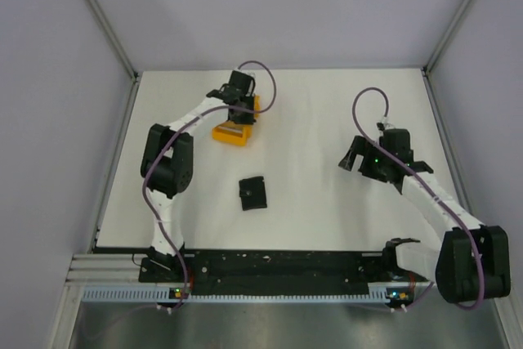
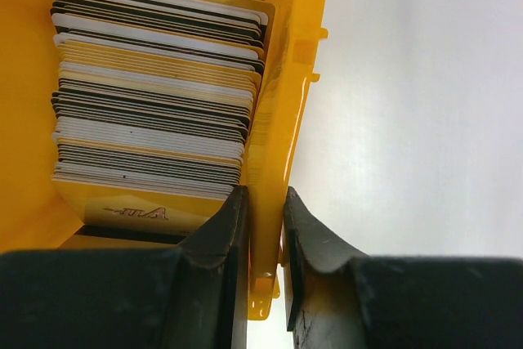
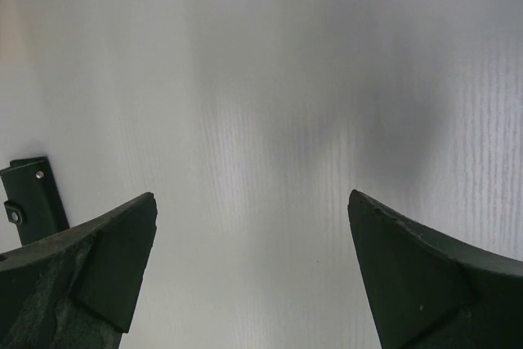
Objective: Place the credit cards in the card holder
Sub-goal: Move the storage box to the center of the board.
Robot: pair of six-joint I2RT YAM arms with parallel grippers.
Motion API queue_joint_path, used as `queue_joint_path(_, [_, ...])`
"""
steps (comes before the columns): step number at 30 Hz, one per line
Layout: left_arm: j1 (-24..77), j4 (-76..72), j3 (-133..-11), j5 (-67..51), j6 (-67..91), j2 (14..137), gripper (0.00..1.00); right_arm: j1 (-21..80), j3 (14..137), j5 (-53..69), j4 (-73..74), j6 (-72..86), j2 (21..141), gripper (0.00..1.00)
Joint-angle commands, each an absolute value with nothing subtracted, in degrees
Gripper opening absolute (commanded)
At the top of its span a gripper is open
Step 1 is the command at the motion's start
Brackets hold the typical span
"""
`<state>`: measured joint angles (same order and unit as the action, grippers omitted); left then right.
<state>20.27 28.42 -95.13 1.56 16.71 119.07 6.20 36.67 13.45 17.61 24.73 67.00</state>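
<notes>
The credit cards (image 2: 155, 79) stand edge-on as a packed row of silvery, dark and yellowish stripes inside an orange plastic bin (image 2: 282, 79). My left gripper (image 2: 265, 202) is shut on that bin's right wall, one finger inside next to the cards and one outside. From above, the left gripper (image 1: 239, 91) sits over the bin (image 1: 231, 133) at the back of the table. The card holder (image 1: 253, 193), a small black square, lies flat mid-table, apart from both arms. My right gripper (image 1: 353, 158) hovers to its right, open with nothing between its fingers (image 3: 122, 243).
The white tabletop (image 1: 327, 120) is walled in by grey panels on three sides. The black rail (image 1: 278, 266) carrying both arm bases runs along the near edge. A dark piece with two small studs (image 3: 29, 198) shows at the left edge of the right wrist view.
</notes>
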Motion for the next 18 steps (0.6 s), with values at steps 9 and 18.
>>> queue_joint_path(9, [38.4, 27.2, -90.9, -8.6, 26.0, 115.4, 0.02, 3.8, 33.1, -3.0, 21.7, 29.2, 50.5, 0.99])
queue_joint_path(18, [45.1, 25.0, -90.7, -9.5, 25.8, 116.6, 0.08, 3.2, 31.8, -4.4, 22.9, 31.6, 45.9, 0.99])
